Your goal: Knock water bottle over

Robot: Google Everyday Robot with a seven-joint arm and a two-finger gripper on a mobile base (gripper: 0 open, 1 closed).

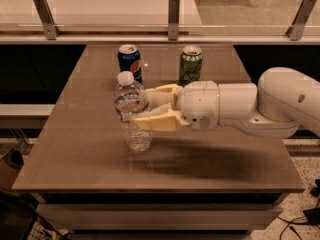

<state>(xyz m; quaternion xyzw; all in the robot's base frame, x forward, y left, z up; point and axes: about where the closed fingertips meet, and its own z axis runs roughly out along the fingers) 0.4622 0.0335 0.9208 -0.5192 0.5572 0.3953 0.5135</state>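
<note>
The water bottle [131, 106] is clear ribbed plastic with a white cap. It stands left of the table's middle and leans slightly, its top to the left. My gripper [144, 107] reaches in from the right at mid-bottle height. It is closed, with one cream finger [161, 91] behind the bottle and the other [152, 122] in front. Both are right against the bottle's right side.
A blue soda can [130, 61] and a green soda can [190, 65] stand upright at the back of the brown table [75, 149]. A glass railing with metal posts [173, 16] runs behind the table. My white arm [280, 106] spans the table's right half.
</note>
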